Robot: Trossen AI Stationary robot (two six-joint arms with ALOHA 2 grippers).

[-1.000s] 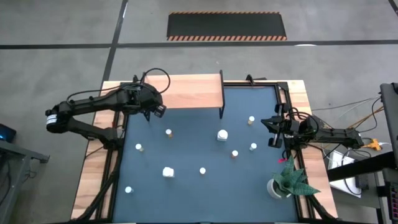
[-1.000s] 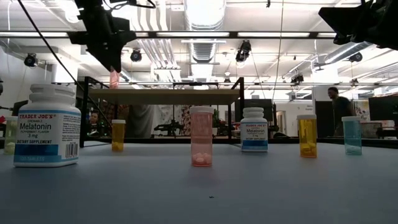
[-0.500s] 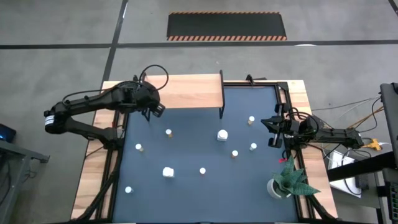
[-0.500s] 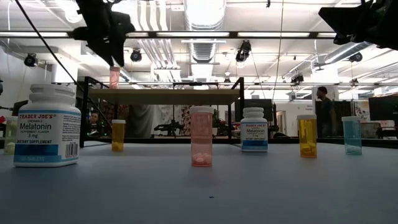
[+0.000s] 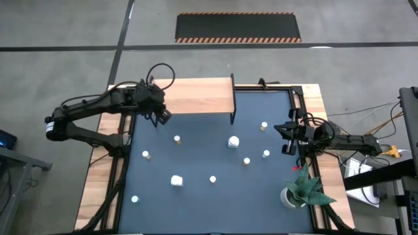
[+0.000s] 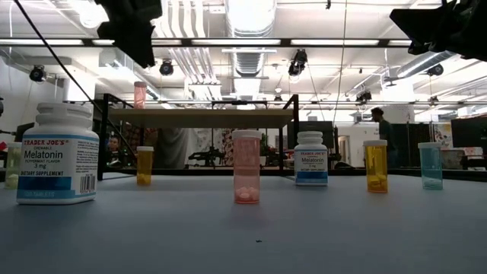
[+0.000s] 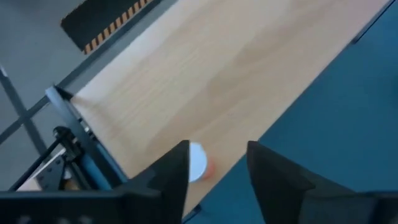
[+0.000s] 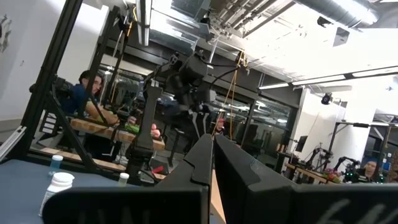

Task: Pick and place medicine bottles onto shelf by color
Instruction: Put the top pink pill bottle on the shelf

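Observation:
A pink bottle with a white cap (image 6: 140, 94) stands on its base at the left end of the wooden shelf (image 5: 196, 96). It also shows in the left wrist view (image 7: 199, 163). My left gripper (image 7: 217, 177) is open and empty. It hangs above that bottle (image 6: 143, 57) and clear of it, over the shelf's left end (image 5: 161, 116). Several more bottles stand on the dark mat, among them two large white ones (image 5: 233, 141) (image 5: 176, 180) and small ones (image 5: 177, 138) (image 5: 247, 161). My right gripper (image 8: 212, 155) is shut and empty, and waits at the mat's right edge (image 5: 287, 138).
A white pot with a green plant (image 5: 300, 189) stands at the mat's near right corner. In the low view, a large melatonin bottle (image 6: 57, 154), a pink bottle (image 6: 246, 176) and an orange one (image 6: 376, 165) stand nearest. The shelf's black legs (image 5: 232, 108) stand on the mat. People show in the room behind.
My left gripper has risen straight up from the pink bottle on the shelf's left end and has drifted a little toward the table's left edge. The bottle stays standing on the shelf.

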